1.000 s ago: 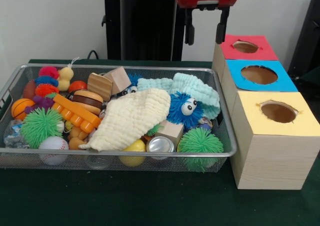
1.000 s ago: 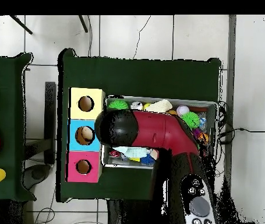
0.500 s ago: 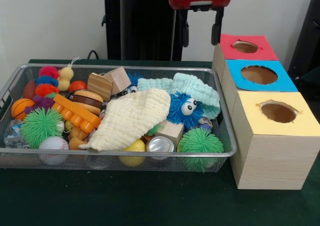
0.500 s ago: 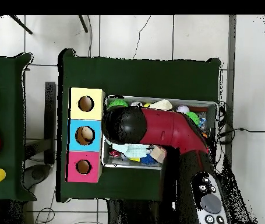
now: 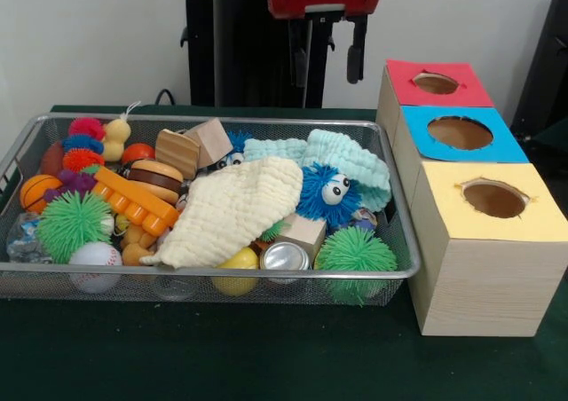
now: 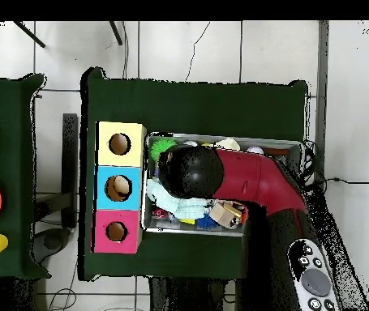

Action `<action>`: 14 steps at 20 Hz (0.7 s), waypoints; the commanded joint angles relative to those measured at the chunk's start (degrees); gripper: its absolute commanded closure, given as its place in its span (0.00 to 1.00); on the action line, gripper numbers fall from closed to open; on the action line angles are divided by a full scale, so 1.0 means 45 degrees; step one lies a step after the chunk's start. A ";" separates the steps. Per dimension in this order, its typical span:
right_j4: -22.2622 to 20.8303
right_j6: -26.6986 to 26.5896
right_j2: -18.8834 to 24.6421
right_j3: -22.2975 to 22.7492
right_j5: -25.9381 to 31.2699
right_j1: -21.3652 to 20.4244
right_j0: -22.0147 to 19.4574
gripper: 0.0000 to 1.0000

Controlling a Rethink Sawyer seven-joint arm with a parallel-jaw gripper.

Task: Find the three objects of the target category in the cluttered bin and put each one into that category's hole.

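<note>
Gripper (image 5: 326, 57) above the wire bin (image 5: 89, 274), holding nothing.
Its jaws hang apart and empty, high over the bin's far rim; toys, cloths and balls fill the bin, left of the three boxes (image 5: 484, 268).

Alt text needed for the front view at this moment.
An open, empty black end effector hangs above the far edge of a wire mesh bin crammed with toys and cloths; three wooden boxes with red, blue and yellow holed tops stand beside it.
</note>
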 commanded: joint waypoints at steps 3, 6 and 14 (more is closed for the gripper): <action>-0.0788 -0.1280 0.1285 0.1007 -0.0329 0.0098 -0.0499 0.00; -0.0859 -0.1244 0.1340 0.1097 -0.0317 -0.0018 -0.0599 0.00; -0.1102 -0.0956 0.1425 0.1548 -0.0698 -0.0240 -0.0777 0.00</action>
